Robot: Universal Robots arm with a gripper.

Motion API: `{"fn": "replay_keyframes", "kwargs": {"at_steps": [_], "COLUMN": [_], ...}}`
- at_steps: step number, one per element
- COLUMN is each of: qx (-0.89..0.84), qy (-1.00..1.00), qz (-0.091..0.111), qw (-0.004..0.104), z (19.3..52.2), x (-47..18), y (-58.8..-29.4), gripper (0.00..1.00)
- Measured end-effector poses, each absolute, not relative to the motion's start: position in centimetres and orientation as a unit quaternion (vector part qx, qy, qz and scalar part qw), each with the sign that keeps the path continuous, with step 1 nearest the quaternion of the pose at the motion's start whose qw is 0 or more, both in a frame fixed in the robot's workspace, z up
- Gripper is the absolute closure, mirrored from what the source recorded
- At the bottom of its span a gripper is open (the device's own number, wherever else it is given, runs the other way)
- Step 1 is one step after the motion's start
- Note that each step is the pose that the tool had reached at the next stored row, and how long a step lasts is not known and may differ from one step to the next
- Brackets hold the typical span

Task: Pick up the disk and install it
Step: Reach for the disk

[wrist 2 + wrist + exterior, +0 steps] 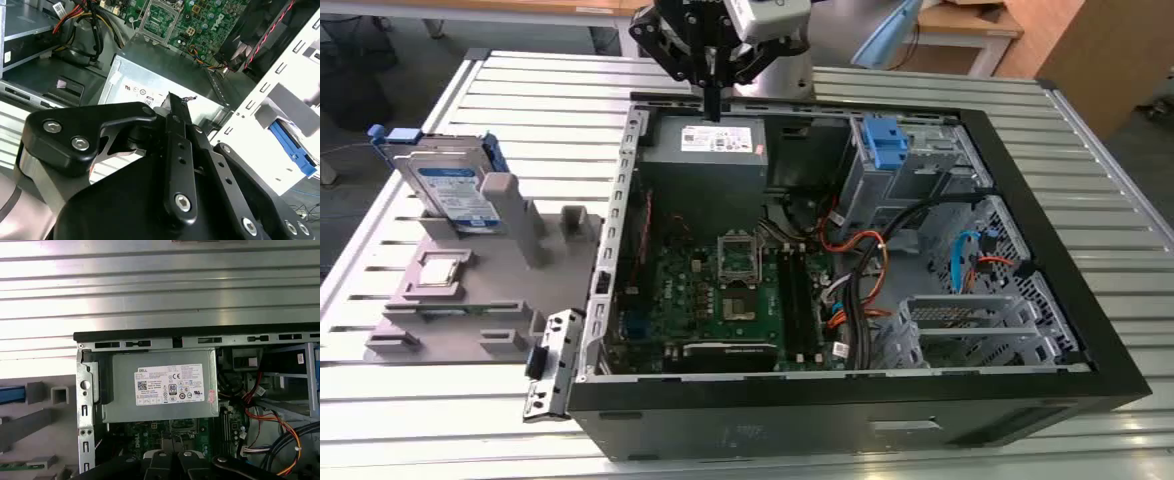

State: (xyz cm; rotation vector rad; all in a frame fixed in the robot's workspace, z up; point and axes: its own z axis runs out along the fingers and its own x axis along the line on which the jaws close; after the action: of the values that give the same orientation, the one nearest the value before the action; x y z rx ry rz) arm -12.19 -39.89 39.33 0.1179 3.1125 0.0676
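**Slatted metal table, three loads carried**

A ribbed silver table (520, 85) is seen in the exterior view, and the same table (150, 290) is caught in the first wrist view. An open black computer case (854, 405) is laid flat from centre toward 4 o'clock. A grey moulded fixture (454, 310) is set at 9 o'clock, just beside the case. A small metal bracket (550, 368) is spotted at 7 o'clock, by the case's corner.
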Motion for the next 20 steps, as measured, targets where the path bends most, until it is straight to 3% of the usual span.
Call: {"fn": "replay_keyframes", "kwargs": {"at_steps": [20], "qx": [0.038], "qy": [0.999], "qz": [0.022], "qw": [0.013], "z": [39.3], "x": [-13.3], "y": [-39.9], "gripper": [0.89]}}
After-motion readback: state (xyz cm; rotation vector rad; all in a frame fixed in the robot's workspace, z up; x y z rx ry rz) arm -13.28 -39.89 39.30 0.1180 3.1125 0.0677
